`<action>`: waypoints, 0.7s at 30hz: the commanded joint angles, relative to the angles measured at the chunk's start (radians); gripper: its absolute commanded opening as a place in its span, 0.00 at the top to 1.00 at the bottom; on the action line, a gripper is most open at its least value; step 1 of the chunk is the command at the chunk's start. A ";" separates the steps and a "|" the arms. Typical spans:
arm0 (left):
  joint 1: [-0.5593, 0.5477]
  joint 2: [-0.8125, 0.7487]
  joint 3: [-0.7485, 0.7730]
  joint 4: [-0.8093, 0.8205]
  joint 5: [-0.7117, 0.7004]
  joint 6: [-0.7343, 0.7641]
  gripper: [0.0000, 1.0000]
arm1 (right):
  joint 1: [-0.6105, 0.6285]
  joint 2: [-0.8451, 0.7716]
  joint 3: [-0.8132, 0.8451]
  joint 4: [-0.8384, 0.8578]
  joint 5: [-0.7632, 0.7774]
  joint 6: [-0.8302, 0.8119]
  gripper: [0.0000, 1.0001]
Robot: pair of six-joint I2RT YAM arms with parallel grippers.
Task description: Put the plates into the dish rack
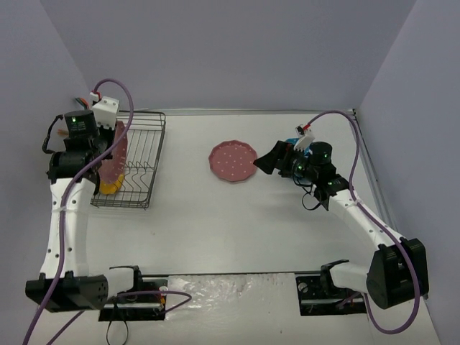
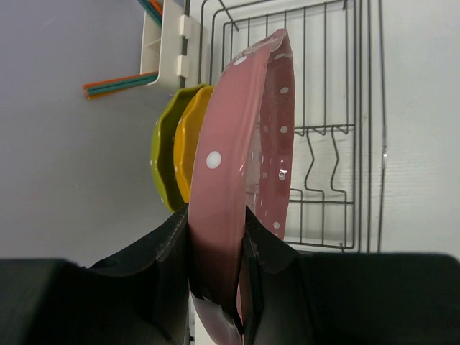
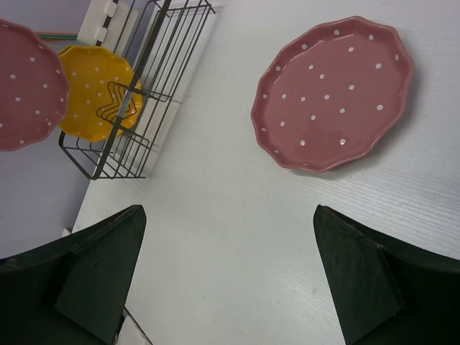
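My left gripper is shut on the rim of a pink polka-dot plate, holding it on edge over the black wire dish rack. Beside it a lime plate and an orange-yellow plate stand upright in the rack. From above, the held plate is at the left end of the rack. A second pink plate lies flat on the table. My right gripper hovers open just right of it, nothing between its fingers; that plate lies ahead of them.
A white utensil caddy holding coloured sticks hangs on the rack's far corner. Grey walls enclose the table on three sides, the left wall close behind the rack. The white table runs between rack and right arm.
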 commanded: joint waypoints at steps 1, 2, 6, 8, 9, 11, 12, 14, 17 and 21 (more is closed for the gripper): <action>0.052 0.022 0.074 0.219 0.009 0.116 1.00 | -0.005 -0.030 -0.001 0.077 -0.024 -0.022 0.00; 0.062 0.038 0.073 0.230 0.009 0.119 1.00 | -0.005 -0.029 -0.004 0.078 -0.025 -0.024 0.00; 0.098 0.094 0.060 0.265 0.007 0.128 1.00 | -0.005 -0.022 -0.012 0.080 -0.038 -0.029 0.00; 0.106 0.111 0.044 0.292 0.010 0.131 1.00 | -0.005 -0.018 -0.015 0.080 -0.044 -0.032 0.00; 0.111 0.122 0.031 0.306 0.014 0.130 1.00 | -0.005 -0.017 -0.016 0.080 -0.044 -0.034 0.00; 0.117 0.139 0.022 0.314 0.026 0.121 1.00 | -0.005 -0.014 -0.016 0.078 -0.046 -0.033 0.00; 0.120 0.153 0.010 0.328 0.021 0.115 1.00 | -0.005 -0.009 -0.016 0.080 -0.047 -0.034 0.00; 0.122 0.171 -0.012 0.347 0.015 0.109 1.00 | -0.005 -0.007 -0.019 0.081 -0.051 -0.037 0.00; 0.124 0.187 -0.053 0.373 0.019 0.096 1.00 | -0.005 -0.007 -0.027 0.085 -0.050 -0.041 0.00; 0.127 0.206 -0.097 0.401 0.027 0.080 1.00 | -0.005 -0.002 -0.042 0.095 -0.056 -0.033 0.00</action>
